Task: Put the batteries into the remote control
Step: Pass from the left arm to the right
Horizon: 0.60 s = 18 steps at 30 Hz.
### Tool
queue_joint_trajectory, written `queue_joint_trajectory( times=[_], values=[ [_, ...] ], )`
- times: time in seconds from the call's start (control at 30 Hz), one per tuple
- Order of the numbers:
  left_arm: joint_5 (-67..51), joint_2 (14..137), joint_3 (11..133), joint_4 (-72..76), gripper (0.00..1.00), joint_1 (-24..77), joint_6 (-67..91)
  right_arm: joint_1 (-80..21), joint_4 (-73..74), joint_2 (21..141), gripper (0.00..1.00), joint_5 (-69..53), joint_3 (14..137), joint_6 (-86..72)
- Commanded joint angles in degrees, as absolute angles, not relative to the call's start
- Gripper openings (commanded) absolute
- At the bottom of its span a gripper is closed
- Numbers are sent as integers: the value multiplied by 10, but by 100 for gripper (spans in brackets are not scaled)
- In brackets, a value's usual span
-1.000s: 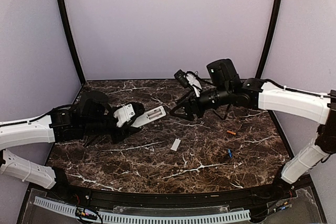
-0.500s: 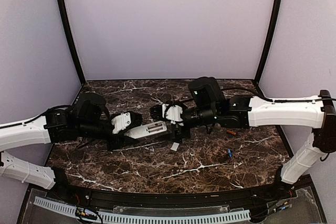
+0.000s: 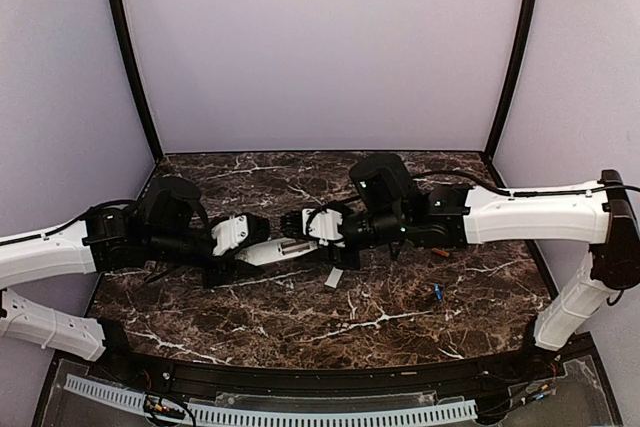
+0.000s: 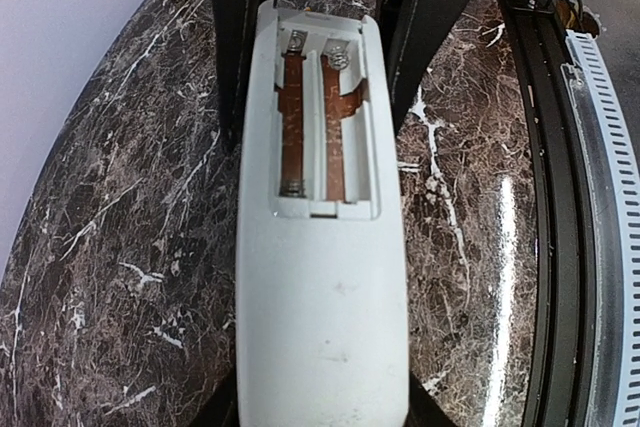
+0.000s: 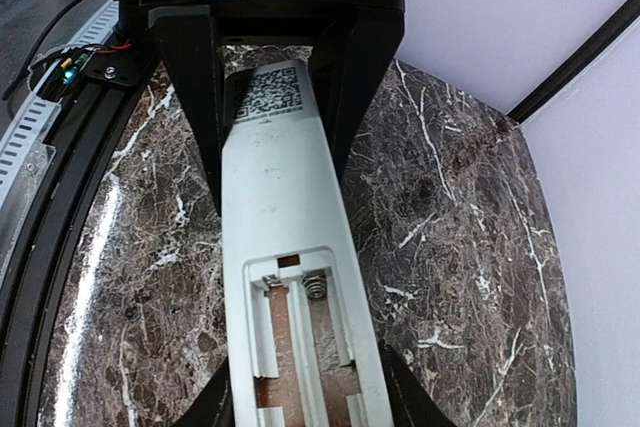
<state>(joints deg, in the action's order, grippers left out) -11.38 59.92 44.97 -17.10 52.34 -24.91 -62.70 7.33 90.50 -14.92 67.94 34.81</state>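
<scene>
Remote control [image 4: 320, 317]: we see smooth white plastic with a soft, nearly matt sheen; its open bay shows coppery strips and small bright metal springs.
Label [image 5: 273, 93]: we read it as a flat printed sticker, black code on white.
Table [image 3: 400, 297]: we see dark brown marble-look stone with white veins, polished and glossy, catching long streaks of light.
Fingers [image 4: 232, 37]: we see matt black plastic with plain flat faces.
Arm shells [image 3: 530, 215]: we see smooth white plastic.

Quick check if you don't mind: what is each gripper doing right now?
Left gripper: closed on the remote control.
Right gripper: closed on the same remote's other end.
</scene>
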Motion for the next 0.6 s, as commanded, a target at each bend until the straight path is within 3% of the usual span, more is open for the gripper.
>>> queue_joint_trajectory(
  times=[0.0,0.2,0.23,0.27,0.3,0.33,0.43,0.57],
  values=[
    [-119,598,463,-191,0,521,-254,-634,72,914,31,-146,693,345],
    [-129,601,459,-194,0,521,-246,-636,85,913,19,-154,680,336],
    [-131,602,459,-196,4,521,-243,-637,87,913,18,-153,674,331],
    [-134,604,459,-202,25,521,-241,-637,87,913,17,-151,669,323],
    [-135,606,461,-206,38,521,-236,-637,87,913,17,-150,661,315],
    [-137,607,461,-214,59,521,-234,-636,86,913,17,-148,651,306],
    [-136,594,459,-220,81,521,-229,-637,70,913,17,-152,612,275],
    [-142,560,456,-213,88,520,-217,-636,30,925,17,-163,564,223]
  ],
)
